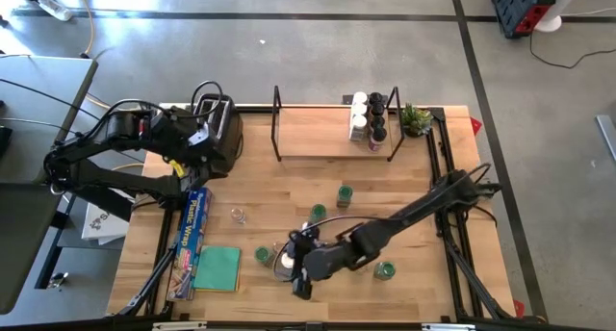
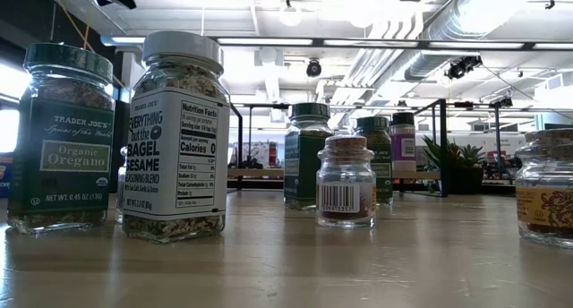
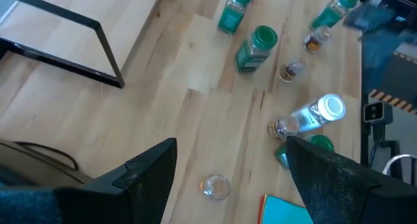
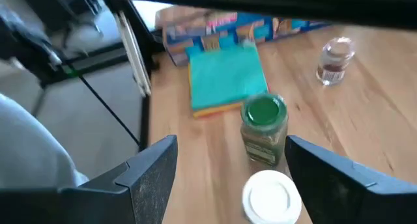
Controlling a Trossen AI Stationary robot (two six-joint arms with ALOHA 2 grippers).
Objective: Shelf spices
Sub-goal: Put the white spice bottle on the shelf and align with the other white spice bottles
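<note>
Right now the right gripper (image 1: 300, 264) is hovering low over the front of the table (image 1: 289, 191), fingers spread wide and holding nothing. A white-lidded jar (image 4: 270, 196) is standing upright below its fingertips (image 4: 153, 178) without touching them, and a green-lidded jar (image 4: 264, 128) is sitting just beyond it. In the high view that white-lidded jar is partly covered by the gripper. Another green-lidded jar (image 1: 385, 269) is standing to the right of the arm, near the front edge. A teal cloth (image 1: 218, 268) is lying flat near the front left, with a blue plastic wrap box (image 1: 193, 235) just beside it. A small clear jar (image 1: 238, 215) is standing a bit farther back, apart from the rest. Two more green-lidded jars (image 1: 318, 213) (image 1: 344, 194) are standing mid-table, between the gripper and the shelf (image 1: 318, 134). The left gripper (image 3: 228, 185) is waiting above the back left, over the toaster (image 1: 219, 124), fingers wide apart and empty. At the back the shelf is carrying a cluster of shelved jars (image 1: 368, 117) at its right end, white and dark lids, packed touching. A potted plant (image 1: 416, 118) is sitting just beside that end of the shelf. From table height the oregano jar (image 2: 61, 138) and the bagel seasoning jar (image 2: 175, 138) are looming closest, side by side.
</note>
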